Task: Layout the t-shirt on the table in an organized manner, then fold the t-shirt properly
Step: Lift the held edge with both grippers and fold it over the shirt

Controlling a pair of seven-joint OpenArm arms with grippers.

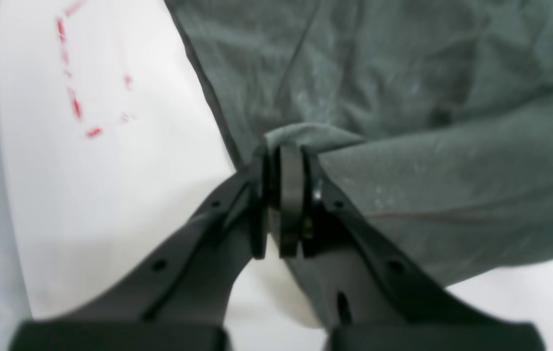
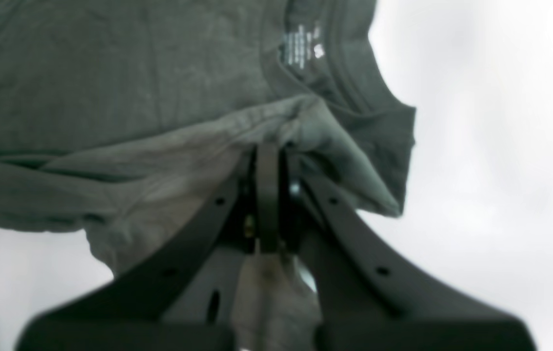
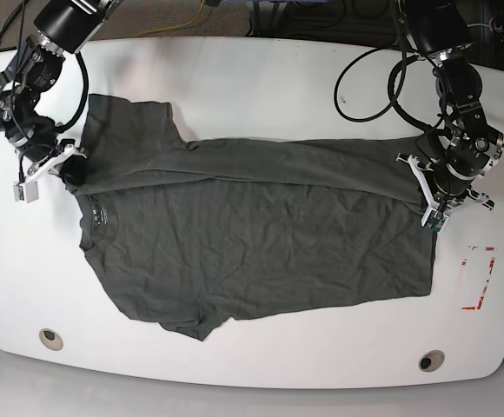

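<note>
Both sets of jaws were clamped on the t-shirt point(image 3: 252, 234), the left gripper point(image 3: 433, 198) at the hem, the right gripper point(image 3: 68, 165) beside the collar, likely to fold it lengthwise across the tabletop point(image 3: 261, 87).

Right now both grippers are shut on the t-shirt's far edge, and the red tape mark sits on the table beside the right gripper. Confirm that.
One thing is wrong: the red tape mark lies beside the left gripper, not the right gripper, as the base view shows. Both are indeed shut on the t-shirt, on the table.
</note>
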